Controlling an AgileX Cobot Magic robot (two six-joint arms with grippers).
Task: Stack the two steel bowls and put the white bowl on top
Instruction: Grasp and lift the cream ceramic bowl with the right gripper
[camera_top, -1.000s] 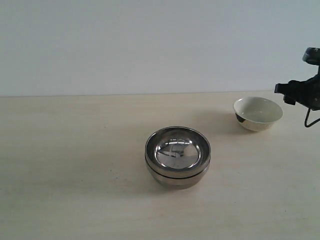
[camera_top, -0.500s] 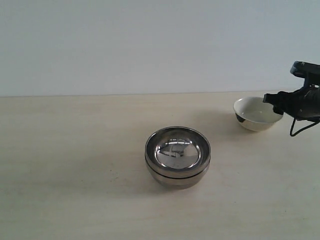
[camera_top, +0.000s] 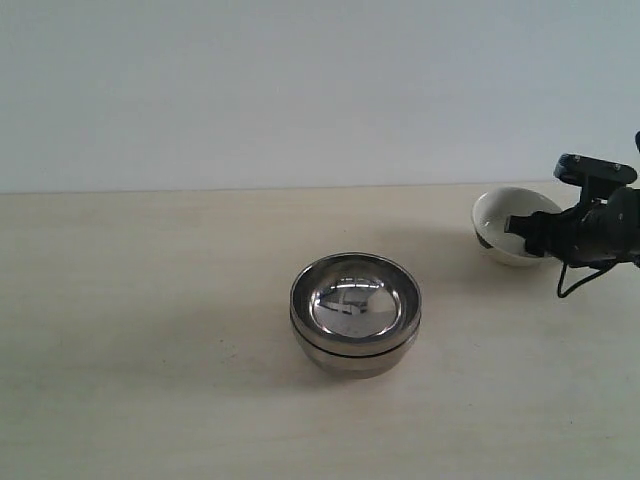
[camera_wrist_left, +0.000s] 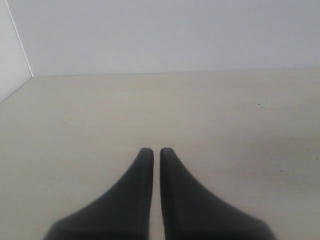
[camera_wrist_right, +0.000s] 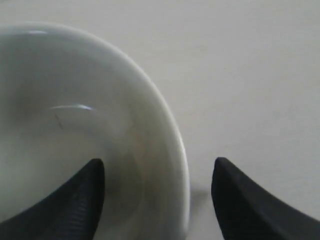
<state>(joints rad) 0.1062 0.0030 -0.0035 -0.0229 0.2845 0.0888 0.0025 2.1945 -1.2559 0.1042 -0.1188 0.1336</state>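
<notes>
The two steel bowls (camera_top: 355, 312) sit nested one inside the other at the middle of the table, mirror-bright inside. The white bowl (camera_top: 495, 222) stands upright at the far right. My right gripper (camera_top: 530, 232) is open and straddles the bowl's near-side rim. In the right wrist view one finger of the right gripper (camera_wrist_right: 158, 162) is inside the white bowl (camera_wrist_right: 75, 125) and the other is outside, neither pressing on the wall. My left gripper (camera_wrist_left: 156, 150) shows only in its wrist view, shut over bare table with nothing between its fingers.
The pale wooden table (camera_top: 150, 350) runs wide to the left of the stacked bowls. A plain white wall (camera_top: 300, 90) closes off the back edge. A black cable (camera_top: 572, 280) hangs from the right arm beside the white bowl.
The right gripper has come leftward and down from beside the white bowl to over its rim, covering part of the bowl. The steel bowls have not moved, but the white bowl has shifted slightly.
</notes>
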